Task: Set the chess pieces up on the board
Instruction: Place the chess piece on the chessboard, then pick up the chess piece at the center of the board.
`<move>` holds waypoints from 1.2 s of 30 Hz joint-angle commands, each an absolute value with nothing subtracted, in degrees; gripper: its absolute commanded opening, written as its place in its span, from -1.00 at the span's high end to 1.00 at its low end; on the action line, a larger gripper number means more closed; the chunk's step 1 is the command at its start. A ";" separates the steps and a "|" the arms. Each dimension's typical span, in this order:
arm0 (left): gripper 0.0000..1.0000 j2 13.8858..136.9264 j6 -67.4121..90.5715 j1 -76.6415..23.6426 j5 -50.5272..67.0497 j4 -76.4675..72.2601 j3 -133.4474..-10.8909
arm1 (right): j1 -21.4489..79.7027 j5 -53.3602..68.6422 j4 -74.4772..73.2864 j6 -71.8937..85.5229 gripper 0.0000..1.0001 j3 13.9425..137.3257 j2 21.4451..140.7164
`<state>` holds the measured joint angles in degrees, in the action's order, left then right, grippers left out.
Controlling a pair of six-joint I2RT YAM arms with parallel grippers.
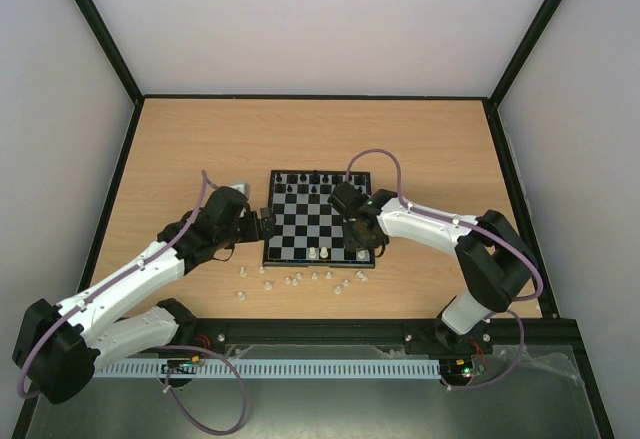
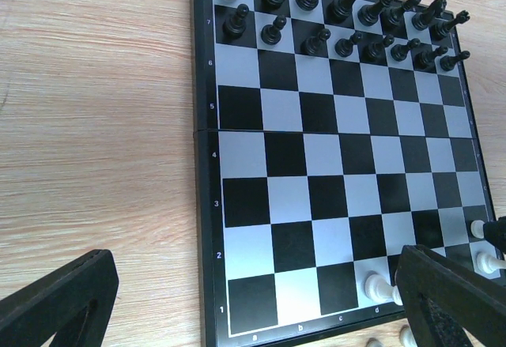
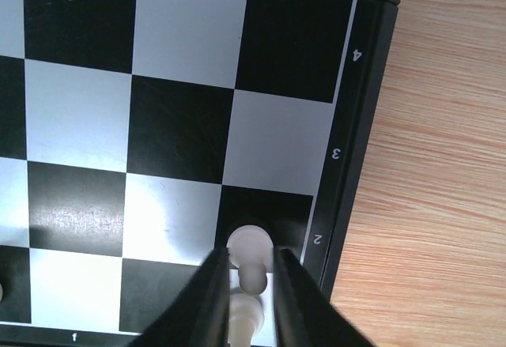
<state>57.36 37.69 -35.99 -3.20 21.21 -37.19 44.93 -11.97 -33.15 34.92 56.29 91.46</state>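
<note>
The board lies mid-table, and its black pieces fill the two far rows. The left wrist view shows them too. A few white pieces stand on the near row. My right gripper is over the board's near right corner. In the right wrist view it is open around a white pawn on the dark square by the "2" mark, with another white piece just behind. My left gripper is open and empty at the board's left edge.
Several loose white pieces lie on the wooden table just in front of the board. A white piece stands on d1. A black frame rail runs along the near edge.
</note>
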 commanded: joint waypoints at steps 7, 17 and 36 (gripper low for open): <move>-0.99 57.37 37.50 -36.22 -3.43 20.82 -36.76 | 44.54 -13.00 -37.81 34.00 0.31 58.25 86.82; -0.99 57.48 37.52 -36.14 -4.34 21.63 -37.74 | 53.71 -11.65 -42.87 36.77 0.28 58.64 78.10; -0.99 56.16 37.83 -36.17 -4.60 22.46 -37.49 | 63.02 -8.26 -34.88 44.92 0.43 49.13 84.98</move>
<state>57.28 37.74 -35.99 -4.03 21.61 -37.17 62.46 -9.21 -35.94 43.79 50.02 83.37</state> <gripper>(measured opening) 0.994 0.285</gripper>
